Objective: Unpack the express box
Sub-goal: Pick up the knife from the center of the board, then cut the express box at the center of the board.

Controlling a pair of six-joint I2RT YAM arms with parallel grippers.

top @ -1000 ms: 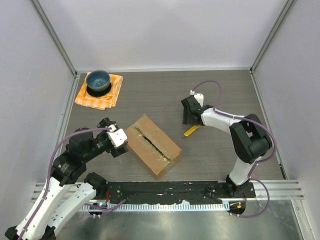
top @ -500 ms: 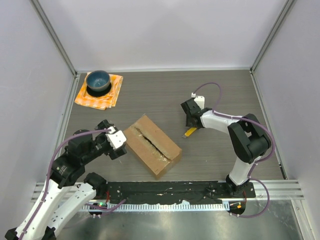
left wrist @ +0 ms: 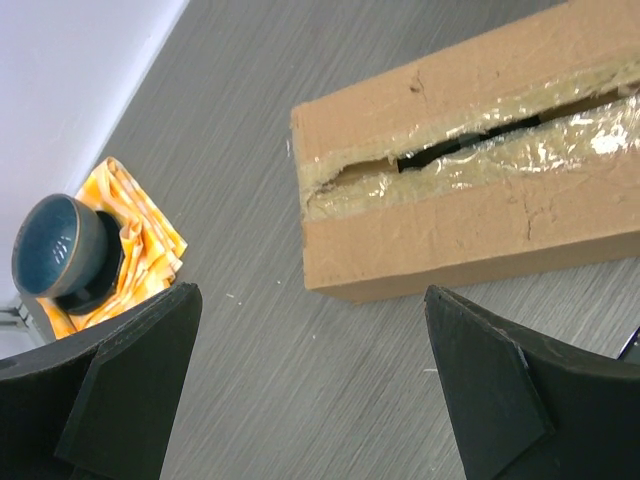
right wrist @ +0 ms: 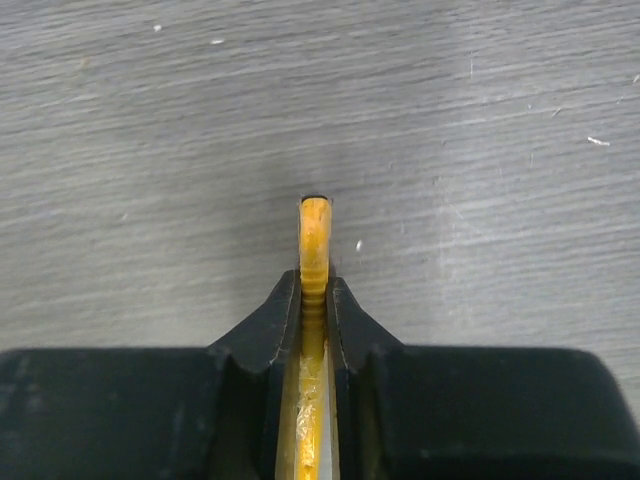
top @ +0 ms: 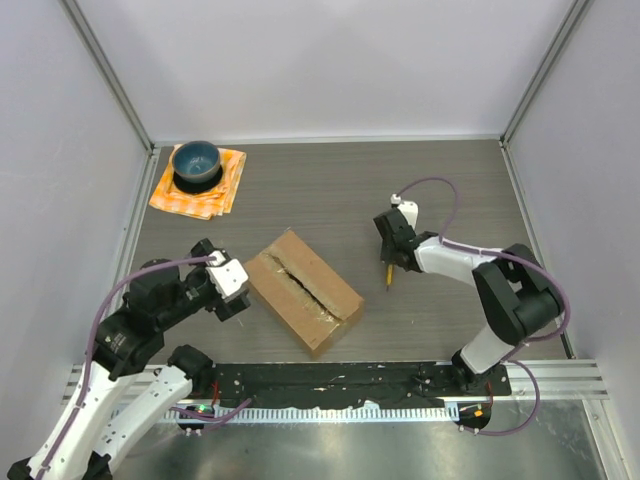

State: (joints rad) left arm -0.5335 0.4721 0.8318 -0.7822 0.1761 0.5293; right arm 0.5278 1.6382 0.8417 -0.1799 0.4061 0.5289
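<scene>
The express box [top: 305,290] lies slanted at mid-table, a brown carton whose taped top seam [left wrist: 470,150] is slit open along its length. My left gripper [top: 236,284] sits just off the box's left end, open wide, with only bare table between its fingers [left wrist: 310,325]. My right gripper [top: 391,260] is to the right of the box, apart from it, shut on a thin yellow cutter [top: 389,276]. In the right wrist view the cutter [right wrist: 315,225] pokes out edge-on past the closed fingertips [right wrist: 314,288], just above the table.
A blue bowl [top: 196,162] stands on an orange cloth [top: 218,190] at the far left corner; the left wrist view also has the bowl [left wrist: 55,240]. White walls enclose the table on three sides.
My right gripper has closed on the yellow cutter, which lay flat on the table, and turned it edge-on while shifting slightly right and nearer. The left arm has hardly moved.
</scene>
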